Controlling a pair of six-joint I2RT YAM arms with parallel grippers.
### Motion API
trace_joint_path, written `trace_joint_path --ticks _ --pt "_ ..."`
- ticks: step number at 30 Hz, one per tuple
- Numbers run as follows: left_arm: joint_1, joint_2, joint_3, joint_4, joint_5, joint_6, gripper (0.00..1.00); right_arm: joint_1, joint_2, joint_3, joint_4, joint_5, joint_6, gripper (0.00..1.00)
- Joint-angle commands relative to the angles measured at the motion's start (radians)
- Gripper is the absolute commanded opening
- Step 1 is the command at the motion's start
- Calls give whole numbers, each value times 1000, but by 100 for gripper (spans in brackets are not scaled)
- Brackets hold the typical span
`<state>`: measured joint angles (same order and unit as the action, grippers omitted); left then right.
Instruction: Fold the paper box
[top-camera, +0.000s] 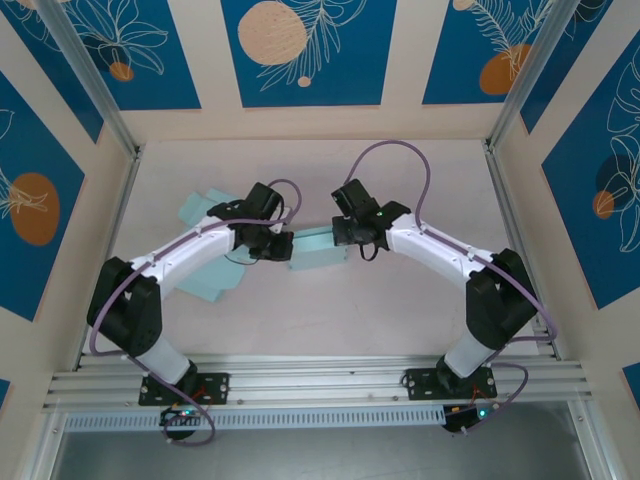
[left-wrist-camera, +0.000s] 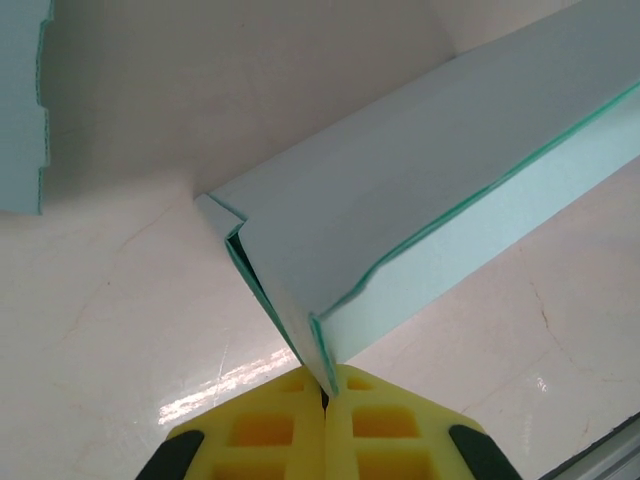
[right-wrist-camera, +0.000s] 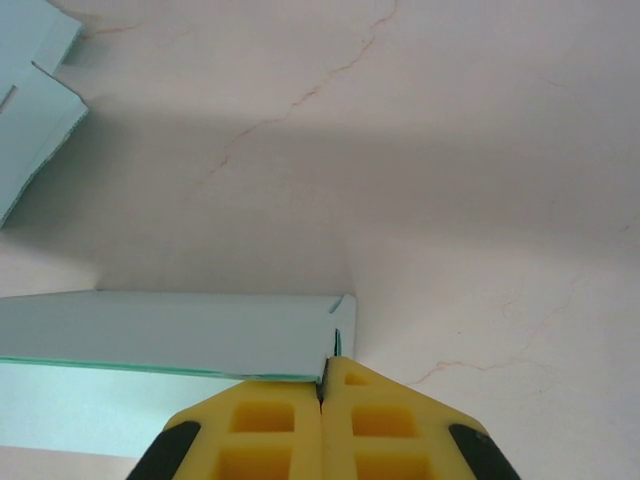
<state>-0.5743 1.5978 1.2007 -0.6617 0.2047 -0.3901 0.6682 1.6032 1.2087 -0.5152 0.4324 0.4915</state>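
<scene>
Left pincer (left-wrist-camera: 325, 392) is pressed together on a thin corner flap of the paper box (left-wrist-camera: 430, 200). Right pincer (right-wrist-camera: 322, 385) nips a wall edge the same way. From above, the paper box is over the middle of the table (top-camera: 400, 300), with the pincers at its 9 and 2 o'clock. It looks like light, thin card that would crease easily, best held by edges beside the fold lines.

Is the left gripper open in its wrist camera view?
No, the left gripper has its yellow fingers pressed together, pinching a thin edge of the light blue paper box.
</scene>
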Motion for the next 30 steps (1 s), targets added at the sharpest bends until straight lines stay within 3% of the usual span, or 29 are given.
trace_joint_path --ticks 1,10,20,26,30 --pt "-2 13 -35 14 -36 11 0 25 18 -93 -55 -35 53 0" --pt "0 6 -30 33 -13 4 1 47 18 -174 -14 -11 65 0" --pt "10 -74 -29 32 0 -16 44 56 21 -196 5 30 79 0" --pt "17 -109 -31 25 -17 -24 62 60 24 -195 2 31 79 0" --pt "24 -124 -23 29 -48 -24 66 64 24 -193 0 37 81 0"
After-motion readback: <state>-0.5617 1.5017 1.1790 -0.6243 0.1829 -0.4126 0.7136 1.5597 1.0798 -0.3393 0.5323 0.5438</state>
